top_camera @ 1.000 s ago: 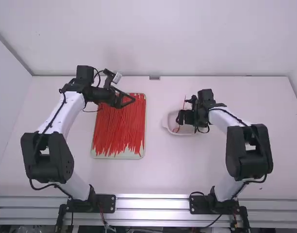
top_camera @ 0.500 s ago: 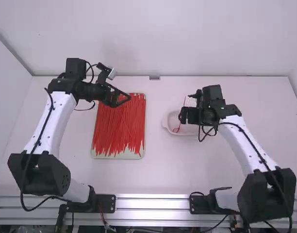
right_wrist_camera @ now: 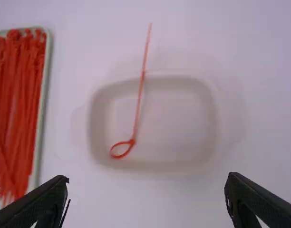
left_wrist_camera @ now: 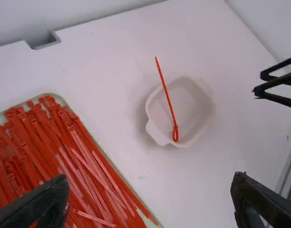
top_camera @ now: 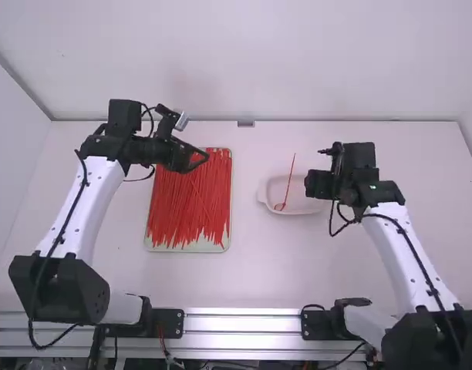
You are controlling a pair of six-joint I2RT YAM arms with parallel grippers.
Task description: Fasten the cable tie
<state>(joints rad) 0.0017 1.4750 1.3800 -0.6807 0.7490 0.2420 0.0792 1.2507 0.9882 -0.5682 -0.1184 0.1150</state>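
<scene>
High view: looped red cable tie (top_camera: pixel 287 181).

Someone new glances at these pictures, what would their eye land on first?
The heap of red cable ties filling the tray left of the middle, with the left gripper over its far end. Then the single red tie, looped shut, in the white dish, tail over the far rim, beside the right gripper.

1. Claws: two, both mine, the left claw (top_camera: pixel 201 163) and the right claw (top_camera: pixel 311 185).
2. Bowl (top_camera: pixel 294 211): one.
3. Looped cable tie (top_camera: pixel 287 182): one.
4. Tray (top_camera: pixel 188 248): one.
5. Loose cable ties (top_camera: pixel 191 196): a heap too dense for me to count.
6. Table (top_camera: pixel 336 254): one.
</scene>
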